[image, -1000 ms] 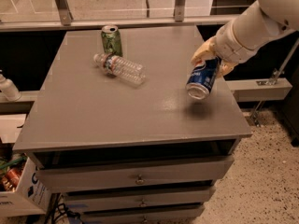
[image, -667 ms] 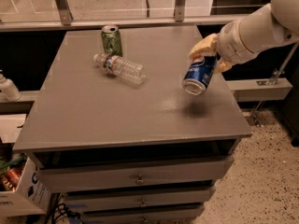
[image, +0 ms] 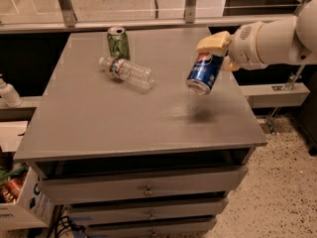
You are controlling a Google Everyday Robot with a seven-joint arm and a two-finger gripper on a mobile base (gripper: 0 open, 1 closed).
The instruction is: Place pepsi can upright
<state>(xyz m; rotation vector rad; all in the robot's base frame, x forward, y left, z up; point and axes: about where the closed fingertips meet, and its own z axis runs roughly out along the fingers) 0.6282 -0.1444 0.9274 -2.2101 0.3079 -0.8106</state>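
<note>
Since 0.7 s ago the pepsi can has risen a little and drifted slightly toward the desk's left edge, and the arm now reaches in more level from past the right edge. The 2 yellowish fingers of the gripper are clamped on the can's upper part. It hangs tilted in the air, clear of the top, its silver end pointing down toward the front edge. It is over the right half of the desk, with a soft shadow on the grey surface beneath. Near the back edge, left of centre, 1 green can stands upright, and a clear plastic bottle lies on its side just in front of it. 3 drawers sit below the top. Speckled floor shows at the right, and a cardboard box stands by the front left corner.
</note>
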